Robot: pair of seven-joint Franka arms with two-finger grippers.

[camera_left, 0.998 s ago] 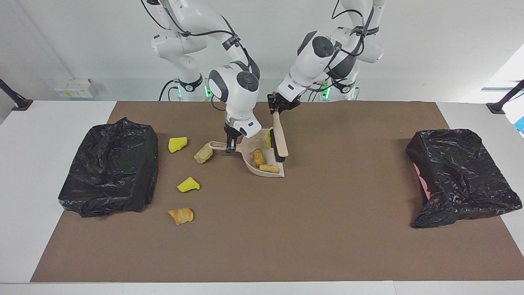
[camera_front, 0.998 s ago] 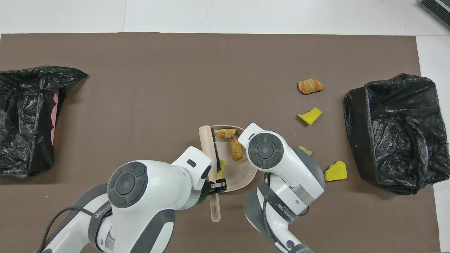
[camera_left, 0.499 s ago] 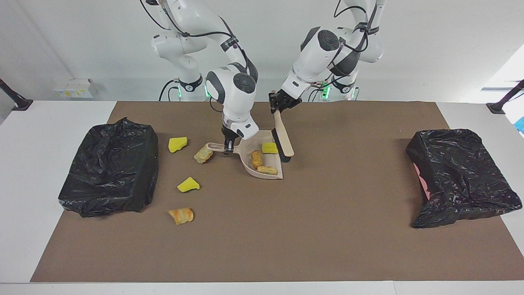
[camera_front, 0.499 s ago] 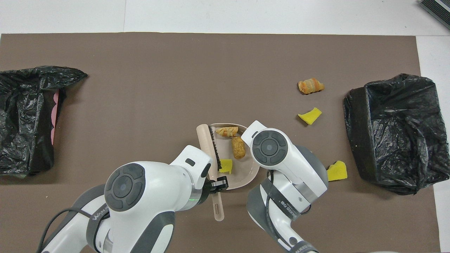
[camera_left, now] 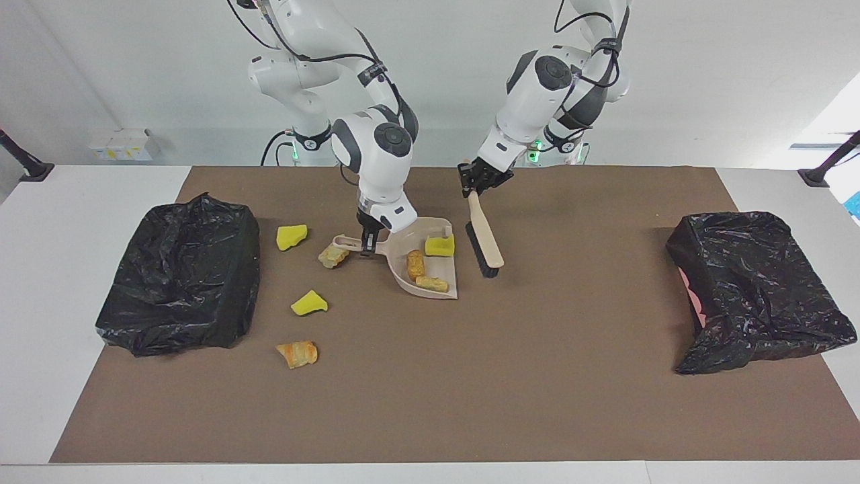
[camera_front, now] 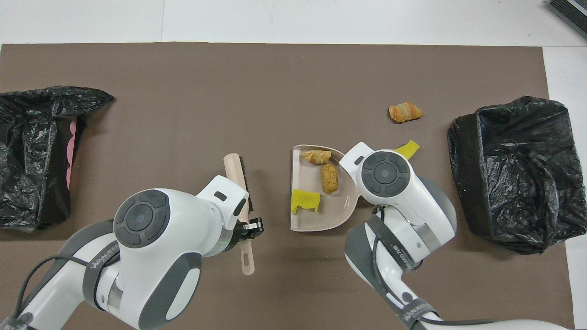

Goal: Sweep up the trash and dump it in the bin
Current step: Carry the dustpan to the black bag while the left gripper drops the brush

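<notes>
We see the right gripper (camera_left: 367, 243) pinching the handle of the beige dustpan (camera_left: 424, 265), its fingertips pressed tight against it. The dustpan sits near the middle of the brown mat (camera_left: 537, 376) on the table (camera_left: 40, 269). Three pieces of trash lie in it: a yellow foam chunk (camera_left: 439, 245) and two bread-like pieces (camera_left: 416, 263), (camera_left: 431, 284).

The left gripper (camera_left: 479, 183) is clamped on the handle of the brush (camera_left: 485, 235). The brush slants down toward the mat, apart from the dustpan, on the side toward the left arm's end of the table.

More trash lies loose on the mat toward the right arm's end: a bread-like lump (camera_left: 331, 256) just beside the tip of the dustpan handle, a yellow chunk (camera_left: 291, 236) and another yellow chunk (camera_left: 309, 303), and a bread-like piece (camera_left: 297, 353) farthest from the robots. A bin lined with a black bag (camera_left: 181, 275) stands at that end, and a second black-lined bin (camera_left: 756, 289) at the left arm's end.
</notes>
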